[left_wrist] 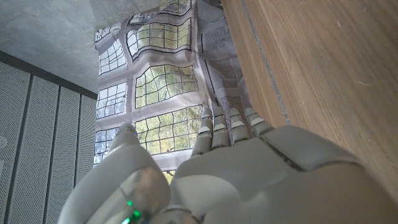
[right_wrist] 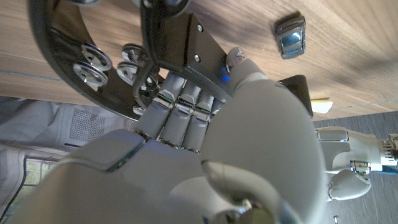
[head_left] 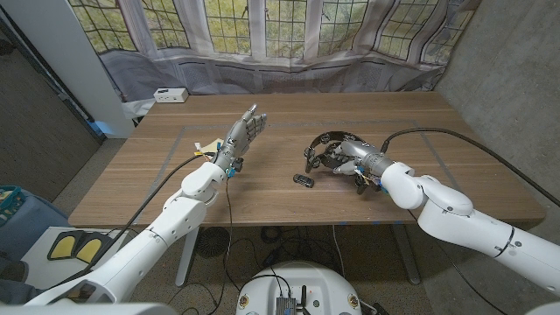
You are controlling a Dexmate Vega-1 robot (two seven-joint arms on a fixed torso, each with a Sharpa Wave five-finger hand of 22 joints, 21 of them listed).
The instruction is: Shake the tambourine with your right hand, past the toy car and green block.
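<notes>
A black tambourine (head_left: 326, 144) with metal jingles sits low at the table's middle right, and my right hand (head_left: 354, 164) grips its near rim. In the right wrist view the fingers (right_wrist: 180, 109) wrap over the tambourine's frame (right_wrist: 74, 56). I cannot tell whether the tambourine touches the wood. A small dark toy car (head_left: 304, 180) lies on the table just left of that hand; it is also in the right wrist view (right_wrist: 290, 35). My left hand (head_left: 243, 133) hovers over the middle left of the table, fingers (left_wrist: 227, 124) stretched out, holding nothing.
A small white box (head_left: 169, 94) stands at the table's (head_left: 262, 206) back left corner. Thin blue tape lines mark the wood on both sides. A curtained window runs behind the table. A blue crate (head_left: 16, 206) stands on the floor at the left.
</notes>
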